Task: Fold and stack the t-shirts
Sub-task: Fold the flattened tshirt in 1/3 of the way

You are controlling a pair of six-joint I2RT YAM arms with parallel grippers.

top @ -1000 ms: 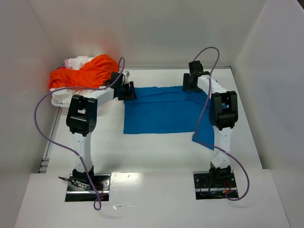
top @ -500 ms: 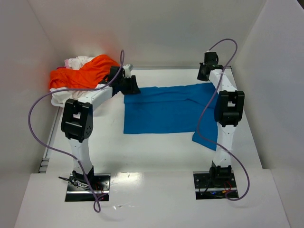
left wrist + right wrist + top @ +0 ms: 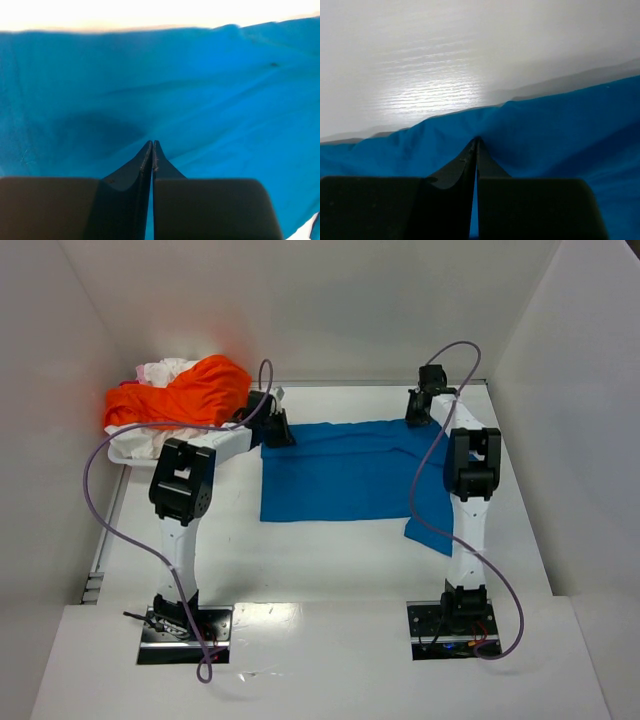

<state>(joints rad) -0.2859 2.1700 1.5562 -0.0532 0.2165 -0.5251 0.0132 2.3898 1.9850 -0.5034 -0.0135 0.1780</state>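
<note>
L gripper [image 3: 277,432] & R gripper [image 3: 418,408], jaws clamped on bright blue cloth t-shirt [image 3: 340,475] far edge, have only just gripped it; fold prob. starting.

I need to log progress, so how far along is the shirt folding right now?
Done: nothing; no folded shirt shows. In hand: the bright blue cloth t-shirt lies spread mid-table, left jaws and right jaws each shut on its far edge. Left: folding it, then the bright orange cloth shirt and white cloth shirts heaped at far left.
</note>
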